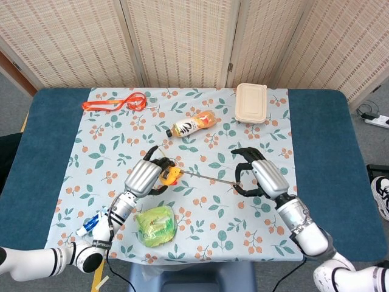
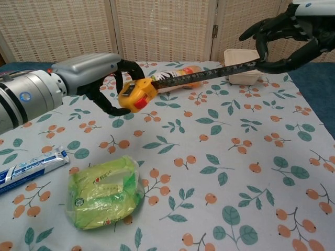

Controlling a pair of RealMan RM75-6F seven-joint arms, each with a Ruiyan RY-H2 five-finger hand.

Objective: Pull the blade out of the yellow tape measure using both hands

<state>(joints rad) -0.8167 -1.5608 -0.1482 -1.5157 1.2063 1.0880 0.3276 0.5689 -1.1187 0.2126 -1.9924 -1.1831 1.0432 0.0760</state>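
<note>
My left hand [image 1: 144, 177] [image 2: 107, 86] grips the yellow tape measure [image 1: 171, 176] [image 2: 136, 94] above the flowered cloth, its red button facing down. A stretch of dark blade [image 1: 208, 178] [image 2: 204, 75] runs out of the case to the right. My right hand [image 1: 258, 178] [image 2: 285, 39] pinches the blade's far end between thumb and a finger, the other fingers stretched out clear of it. The two hands are well apart, the blade taut between them.
A green plastic bag [image 1: 155, 225] [image 2: 103, 199] lies near the front edge, a toothpaste tube [image 1: 95, 222] [image 2: 29, 170] to its left. An orange drink bottle [image 1: 191, 125] lies mid-table, a beige lunch box [image 1: 251, 103] [image 2: 242, 66] behind it, an orange lanyard [image 1: 115, 103] far left.
</note>
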